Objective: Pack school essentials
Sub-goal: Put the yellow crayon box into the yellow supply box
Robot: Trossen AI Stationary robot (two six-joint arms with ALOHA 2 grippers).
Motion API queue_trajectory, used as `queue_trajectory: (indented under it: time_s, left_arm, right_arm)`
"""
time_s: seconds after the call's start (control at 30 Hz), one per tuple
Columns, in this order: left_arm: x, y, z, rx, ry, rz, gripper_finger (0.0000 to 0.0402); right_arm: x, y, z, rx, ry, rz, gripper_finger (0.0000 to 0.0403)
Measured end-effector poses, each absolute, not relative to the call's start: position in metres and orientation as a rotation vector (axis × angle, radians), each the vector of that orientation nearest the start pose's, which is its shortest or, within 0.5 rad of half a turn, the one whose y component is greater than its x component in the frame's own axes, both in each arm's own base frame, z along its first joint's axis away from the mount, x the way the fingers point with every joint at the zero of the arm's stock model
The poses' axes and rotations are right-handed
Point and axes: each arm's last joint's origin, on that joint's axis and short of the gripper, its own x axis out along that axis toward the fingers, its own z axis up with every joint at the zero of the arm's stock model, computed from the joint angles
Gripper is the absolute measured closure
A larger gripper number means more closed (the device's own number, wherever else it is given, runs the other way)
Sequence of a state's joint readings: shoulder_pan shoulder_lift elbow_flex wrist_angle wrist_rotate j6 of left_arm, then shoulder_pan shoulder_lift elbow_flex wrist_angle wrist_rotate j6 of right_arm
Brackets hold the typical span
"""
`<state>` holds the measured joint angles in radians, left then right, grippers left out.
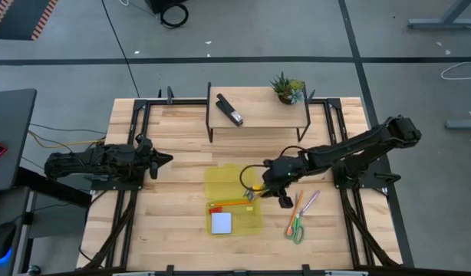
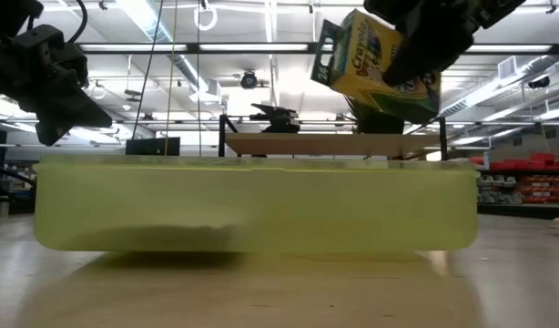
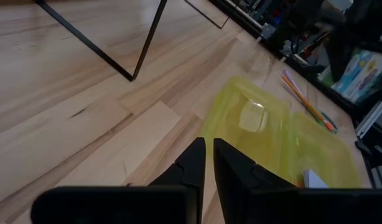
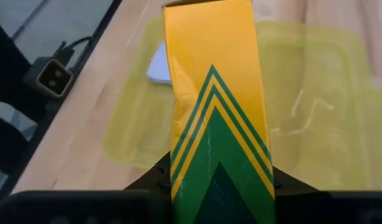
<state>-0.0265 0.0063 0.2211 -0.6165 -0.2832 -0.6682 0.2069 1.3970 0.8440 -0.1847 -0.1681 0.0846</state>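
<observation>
**Crayon box held above the yellow case**

Crayon box [image 2: 375, 59], yellow and green, sat clamped in the right gripper [image 1: 268, 182], tilted in the air over the right side of the yellow translucent case [image 1: 233, 203]. To that gripper's left, well apart, the left gripper [image 1: 163, 159] hovered over bare table [image 1: 166, 222] with its fingers nearly together, holding nothing. Below the right gripper, inside the case, lay the pale blue notepad [image 1: 221, 222] and an orange pencil [image 1: 228, 205]. Just to its right, on the wood, lay the green-handled scissors [image 1: 295, 228] and a purple pen [image 1: 308, 202].
</observation>
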Motion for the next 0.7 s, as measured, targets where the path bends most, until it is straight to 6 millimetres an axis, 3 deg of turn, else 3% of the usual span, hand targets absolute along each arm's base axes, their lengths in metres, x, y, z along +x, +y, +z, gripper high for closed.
queue_trajectory:
  time_s: [0.7]
  left_arm:
    - [0.072,0.006,0.181,-0.598,0.276,0.368,0.0363]
  right_arm:
    - [0.295,0.103,0.202,0.163,0.733,0.300,0.0300]
